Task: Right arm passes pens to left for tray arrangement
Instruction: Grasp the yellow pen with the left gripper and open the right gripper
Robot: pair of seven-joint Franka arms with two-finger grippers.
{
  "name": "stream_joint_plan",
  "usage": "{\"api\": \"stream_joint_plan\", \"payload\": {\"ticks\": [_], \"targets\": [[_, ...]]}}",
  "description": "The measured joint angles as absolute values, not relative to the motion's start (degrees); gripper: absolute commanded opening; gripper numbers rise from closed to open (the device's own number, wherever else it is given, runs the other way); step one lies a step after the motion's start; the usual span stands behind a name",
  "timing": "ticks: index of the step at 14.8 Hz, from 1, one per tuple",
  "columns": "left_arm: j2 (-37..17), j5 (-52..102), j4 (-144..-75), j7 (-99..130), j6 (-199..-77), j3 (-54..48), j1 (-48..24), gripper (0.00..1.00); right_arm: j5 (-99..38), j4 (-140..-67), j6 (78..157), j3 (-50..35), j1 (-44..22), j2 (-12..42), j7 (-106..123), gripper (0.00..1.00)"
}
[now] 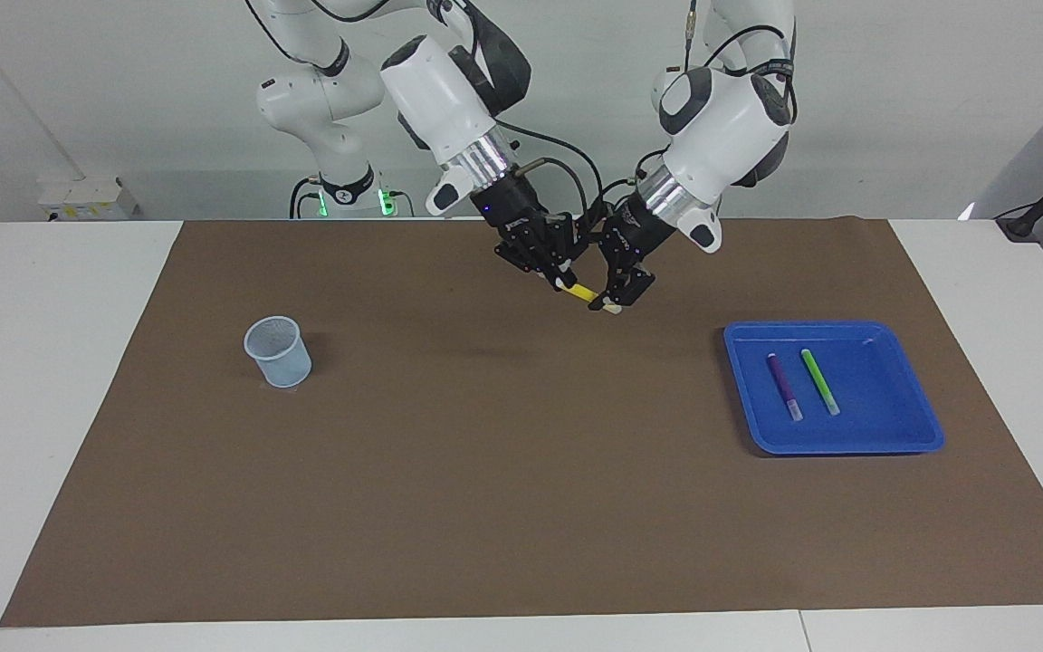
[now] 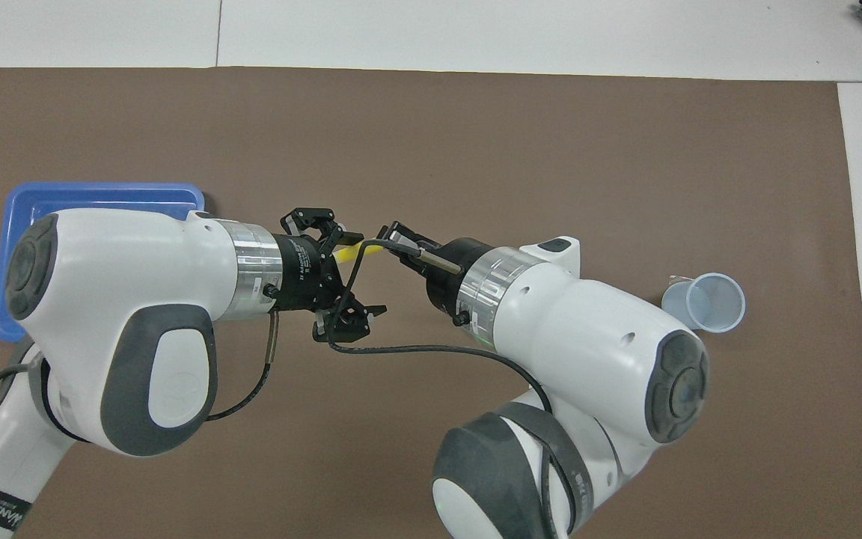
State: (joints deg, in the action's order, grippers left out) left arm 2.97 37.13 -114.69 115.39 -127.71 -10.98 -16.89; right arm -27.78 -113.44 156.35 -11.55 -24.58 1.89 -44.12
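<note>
— Three pens on the list, two accounted for. Purple pen (image 1: 783, 384) and green pen (image 1: 819, 380): lying side by side in tray (image 1: 884, 398), a little apart, pale tips pointing away from the robots. Tray: flat on brown mat (image 1: 485, 498), toward the left arm's end of the table.

— And the third?

— Yellow pen (image 1: 584, 292): up in the air over the middle of the mat, slanting downward. Clamped at its upper end in right gripper (image 1: 562, 279), fingertips closed tight on the barrel; pale tip jutting out toward the other arm.

— Left gripper (image 1: 623, 292)?

— Over the same patch of mat, nose to nose with the right. Fingers spread wide, set either side of the pen's free end. Holding nothing. Contact with the pen: cannot tell.

— Step in hand?

— Handover of the last pen, by the look of it. Receiving side in place, grip not yet taken.

— Requirements for the next move?

— Likely these: left fingers closing squarely on the free end; right fingers loosening only once that grip is firm, or risk of a dropped pen; then a carry over to the tray and a lay-down beside the green pen, parallel to the other two.

— Other items?

— One pale translucent cup (image 1: 278, 351): upright on the mat toward the right arm's end, well apart from both grippers.
</note>
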Motion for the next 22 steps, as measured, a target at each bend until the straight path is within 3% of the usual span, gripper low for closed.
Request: {"api": "stream_joint_plan", "payload": {"ticks": [2,13,16,18,21,22], "targets": [[3.05,37.13,-114.69,115.49,-127.86,-10.86,-16.89,0.86,-27.78,-113.44,156.35,-11.54,-24.58,1.89,-44.12,0.00],[3.05,37.13,-115.19,115.80,-132.89,-11.00,-17.83,0.84,-27.78,-113.46,156.35,-11.47,-24.54,1.94,-44.11,0.00],[3.05,37.14,-115.21,115.81,-133.18,-11.03,-17.98,0.74,-27.78,-113.46,156.35,-11.47,-24.54,1.95,-44.11,0.00],[3.05,37.14,-115.21,115.81,-133.20,-11.02,-17.98,0.54,-27.78,-113.46,156.35,-11.47,-24.54,1.95,-44.11,0.00],[3.05,37.13,-115.22,115.81,-133.69,-10.88,-17.98,0.00,-27.78,-113.54,156.35,-11.48,-24.54,1.96,-44.09,0.00],[3.04,37.13,-115.22,115.81,-133.97,-10.81,-17.97,0.00,-27.78,-113.61,156.35,-11.48,-24.54,1.95,-44.04,0.00]]}}
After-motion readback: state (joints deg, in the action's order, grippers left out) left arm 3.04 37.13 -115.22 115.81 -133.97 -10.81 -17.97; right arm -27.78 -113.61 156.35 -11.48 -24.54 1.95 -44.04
